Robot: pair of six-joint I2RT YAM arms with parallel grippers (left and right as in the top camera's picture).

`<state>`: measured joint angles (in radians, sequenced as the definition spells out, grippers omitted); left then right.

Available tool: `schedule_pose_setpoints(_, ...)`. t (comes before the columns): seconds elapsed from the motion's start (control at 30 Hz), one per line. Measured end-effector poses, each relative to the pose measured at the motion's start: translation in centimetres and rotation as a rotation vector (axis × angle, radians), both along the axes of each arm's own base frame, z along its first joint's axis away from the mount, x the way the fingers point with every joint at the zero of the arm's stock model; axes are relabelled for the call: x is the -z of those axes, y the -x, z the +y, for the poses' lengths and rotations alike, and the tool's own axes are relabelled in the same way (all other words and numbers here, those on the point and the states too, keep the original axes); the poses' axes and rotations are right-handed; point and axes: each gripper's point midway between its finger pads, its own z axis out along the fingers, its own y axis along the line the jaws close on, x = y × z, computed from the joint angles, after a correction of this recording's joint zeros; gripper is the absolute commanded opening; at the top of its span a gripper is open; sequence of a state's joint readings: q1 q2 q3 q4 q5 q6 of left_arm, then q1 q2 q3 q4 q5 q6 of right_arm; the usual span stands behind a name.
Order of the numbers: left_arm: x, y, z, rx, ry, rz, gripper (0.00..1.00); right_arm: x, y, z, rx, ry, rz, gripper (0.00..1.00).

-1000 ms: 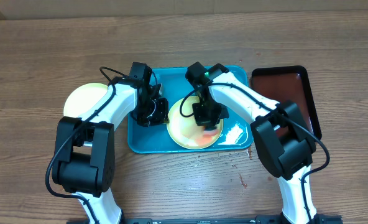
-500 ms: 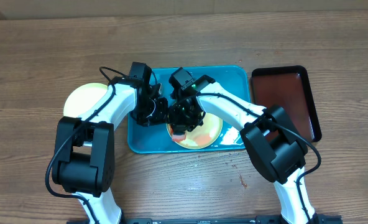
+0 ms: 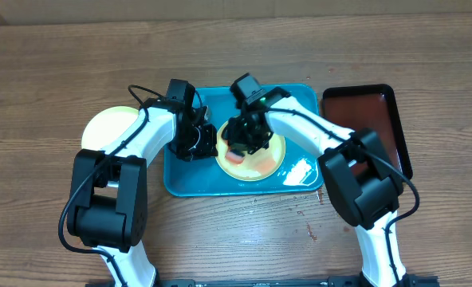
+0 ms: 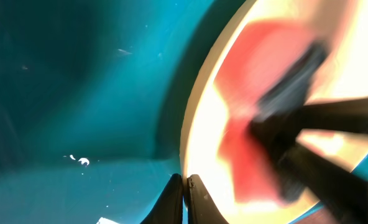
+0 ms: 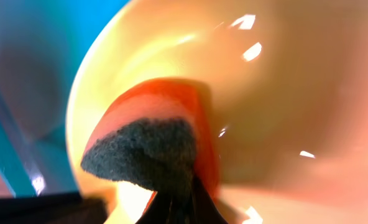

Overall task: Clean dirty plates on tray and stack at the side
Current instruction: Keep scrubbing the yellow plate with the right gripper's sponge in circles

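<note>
1 cream plate (image 3: pixel 264 163) lies on the turquoise tray (image 3: pixel 184 179); we see the left claw (image 4: pixel 185 186) pinching its left rim, the right claw (image 5: pixel 181 208) clamped on an orange sponge (image 5: pixel 153 143) pressed against it.

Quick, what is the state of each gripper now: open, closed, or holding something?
Left gripper: closed on the rim of the plate.
Right gripper: closed on the sponge, over the plate.

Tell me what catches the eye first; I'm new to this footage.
The right hand presses an orange sponge on the cream plate in the blue tray at centre. The left hand pinches that plate's rim. Another plate lies on the table at left.
</note>
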<state>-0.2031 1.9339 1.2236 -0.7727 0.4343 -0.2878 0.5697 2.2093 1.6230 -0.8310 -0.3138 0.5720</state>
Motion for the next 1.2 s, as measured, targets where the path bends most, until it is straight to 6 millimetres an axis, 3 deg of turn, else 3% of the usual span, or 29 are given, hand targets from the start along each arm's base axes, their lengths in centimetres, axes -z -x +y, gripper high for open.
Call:
schedule_pose_setpoints(0.2, 0.0, 0.0, -0.2, 0.003, 0.004, 0.0, 0.04, 0.1, -2.2, -4.0, 0.09, 0.066, -0.004, 0.04)
schedule_pose_setpoints(0.33, -0.1, 0.1, -0.4, 0.007, 0.011, 0.0, 0.04, 0.1, -2.2, -6.5, 0.129, 0.126, 0.028, 0.04)
schedule_pose_setpoints(0.73, -0.3, 0.3, -1.0, 0.016, 0.036, 0.004, 0.04, -0.2, 2.5, -11.5, 0.063, 0.312, 0.207, 0.04)
schedule_pose_setpoints(0.97, -0.3, 0.2, -1.0, 0.016, 0.038, 0.001, 0.04, -0.2, 3.4, -11.6, -0.037, 0.304, 0.22, 0.04)
schedule_pose_setpoints(1.2, -0.2, 0.1, -0.7, 0.013, 0.026, -0.001, 0.04, 0.1, 3.4, -9.5, -0.123, 0.257, 0.173, 0.04)
